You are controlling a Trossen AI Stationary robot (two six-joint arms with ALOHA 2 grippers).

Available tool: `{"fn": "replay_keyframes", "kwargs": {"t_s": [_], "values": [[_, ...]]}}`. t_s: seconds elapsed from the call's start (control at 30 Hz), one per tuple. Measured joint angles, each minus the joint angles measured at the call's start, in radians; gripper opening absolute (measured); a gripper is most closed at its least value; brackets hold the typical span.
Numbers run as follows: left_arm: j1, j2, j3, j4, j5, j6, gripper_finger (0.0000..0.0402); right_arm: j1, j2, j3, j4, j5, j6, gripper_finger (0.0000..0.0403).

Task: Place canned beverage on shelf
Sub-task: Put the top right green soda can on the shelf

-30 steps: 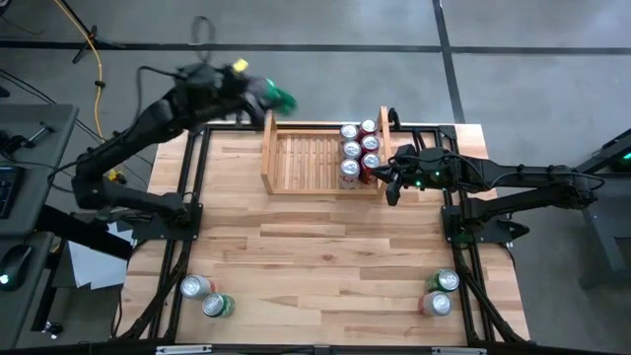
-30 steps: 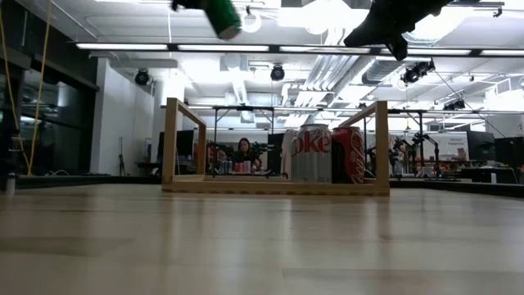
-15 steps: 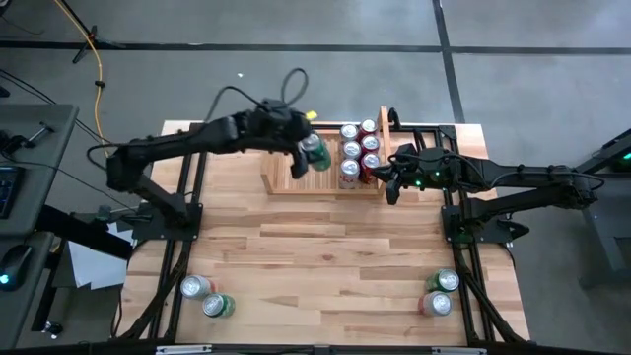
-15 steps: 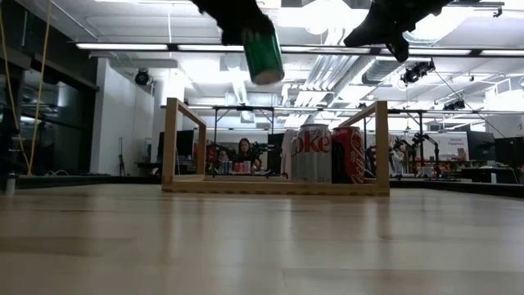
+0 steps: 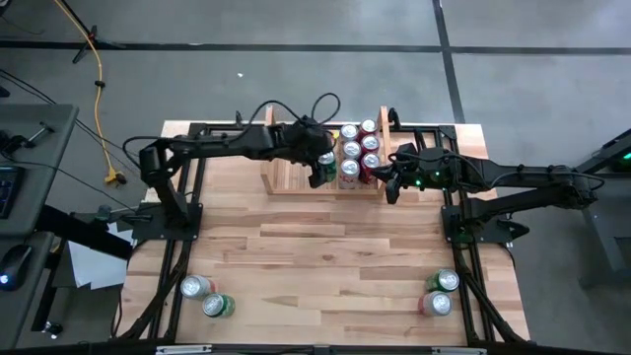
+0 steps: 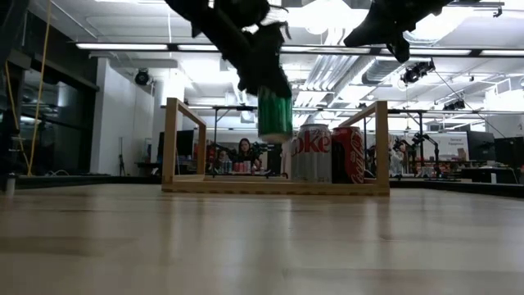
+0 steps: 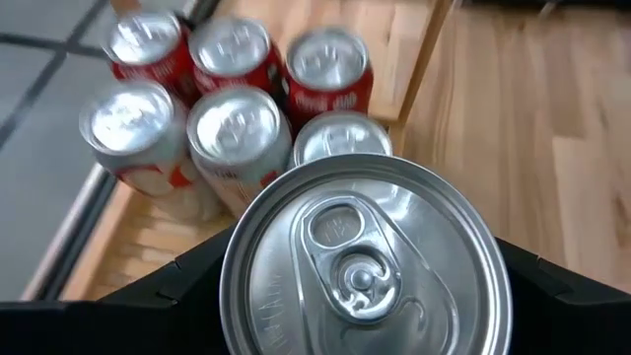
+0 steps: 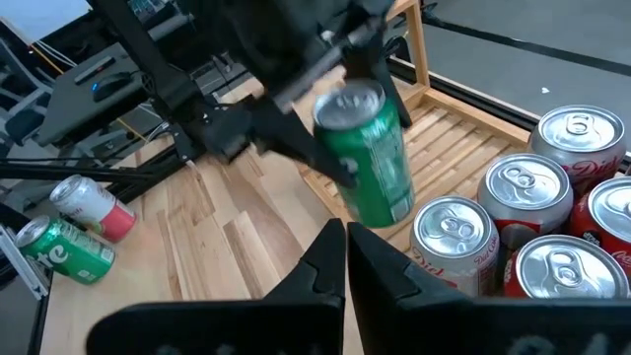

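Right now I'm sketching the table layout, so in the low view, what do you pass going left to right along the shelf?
Left side board of the shelf → green can hanging in the left pincer → silver Coke can → red can → right side board.

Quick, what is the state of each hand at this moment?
Left hand: closed on the green can, held above the shelf.
Right hand: shut, holding nothing, waiting beside the shelf's right board.
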Motion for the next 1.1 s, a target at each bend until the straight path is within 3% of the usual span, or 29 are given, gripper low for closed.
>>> {"fn": "replay_keyframes", "kwargs": {"t_s": [0.57,0.7,1.1], "values": [[-0.006,0.106,-0.004,0.07,0.004,0.085,0.0285,0.0,0.0,0.0,0.0,0.0,0.0,0.0],[-0.014,0.104,-0.044,0.108,-0.005,0.148,0.0285,0.0,0.0,0.0,0.0,0.001,0.0,0.0],[-0.029,0.105,-0.133,0.263,-0.016,0.135,0.0285,0.0,0.0,0.0,0.0,0.001,0.005,0.0]]}}
